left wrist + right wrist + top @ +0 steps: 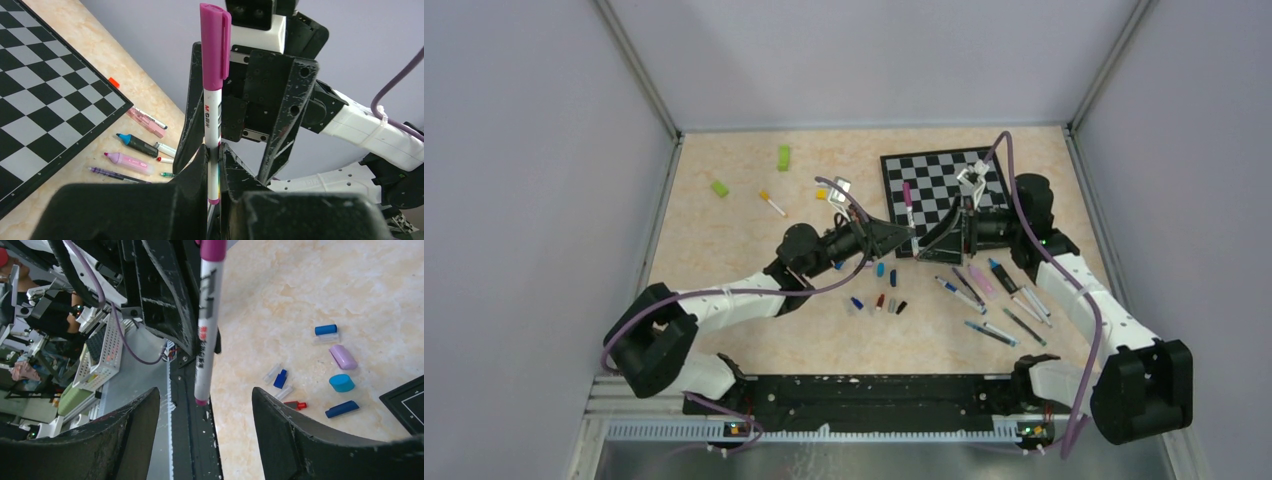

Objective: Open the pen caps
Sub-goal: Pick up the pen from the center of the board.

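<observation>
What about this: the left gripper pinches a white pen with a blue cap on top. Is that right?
Not blue: the cap is pink, as the left wrist view shows. The left gripper does pinch the white pen, cap on top.

We can read one mark only. On the barrel of the white pen (212, 125) with the magenta cap (215, 40), in the left wrist view, dark letters run along its length, and we take them for "M&G". The coloured print lower on the barrel is too fine for us to read. In the right wrist view we see dark and red lettering on that barrel, but it is blurred.
</observation>
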Tool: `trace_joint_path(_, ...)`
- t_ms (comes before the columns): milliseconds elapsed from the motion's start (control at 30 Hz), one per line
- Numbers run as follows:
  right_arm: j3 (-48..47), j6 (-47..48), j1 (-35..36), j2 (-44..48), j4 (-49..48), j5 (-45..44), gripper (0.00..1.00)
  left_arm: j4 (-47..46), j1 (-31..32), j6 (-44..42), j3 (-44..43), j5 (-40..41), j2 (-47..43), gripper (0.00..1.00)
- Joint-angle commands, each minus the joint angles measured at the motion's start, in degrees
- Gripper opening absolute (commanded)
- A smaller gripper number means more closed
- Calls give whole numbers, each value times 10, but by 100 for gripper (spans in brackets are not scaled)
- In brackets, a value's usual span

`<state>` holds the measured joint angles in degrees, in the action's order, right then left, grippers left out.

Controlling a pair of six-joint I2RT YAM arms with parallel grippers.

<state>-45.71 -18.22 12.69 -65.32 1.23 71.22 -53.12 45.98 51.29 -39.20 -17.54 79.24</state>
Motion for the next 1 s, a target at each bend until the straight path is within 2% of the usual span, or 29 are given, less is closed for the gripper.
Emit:
trace_joint_path(0, 2, -44, 13, 1, -73, 0, 66, -49, 13, -7, -27, 26, 19, 0)
trace_joint_path(300, 24, -102, 23, -11, -132, -2, 58, -57, 22, -8, -33, 33, 32, 0)
trace_joint_path(433, 23, -113, 24, -17, -140, -6, 49, -63, 25, -5, -33, 31, 35, 0)
trace_joint_path(567, 19, -117, 25, -22, -144, -10, 26, -68, 27, -3, -32, 28, 36, 0)
trace_joint_path(633, 19, -117, 25, -22, -145, -11, 7, -68, 27, -4, -31, 29, 36, 0)
trace_joint_path(667, 18, -117, 25, -23, -145, -10, 0, -68, 27, -5, -31, 29, 34, 0)
trace_joint_path(700, 17, -116, 25, -24, -143, -9, 0, -68, 27, -9, -29, 30, 31, 1)
trace_joint_path(733, 16, -110, 25, -24, -139, -6, 0, -68, 28, -13, -28, 32, 28, 7)
trace_joint_path(833, 15, -67, 25, -21, -113, 6, 0, -48, 26, -33, -22, 56, 4, 34)
trace_joint_path(967, 16, 24, 25, -8, -59, 48, 0, -17, 18, -73, 0, 97, -55, 85)
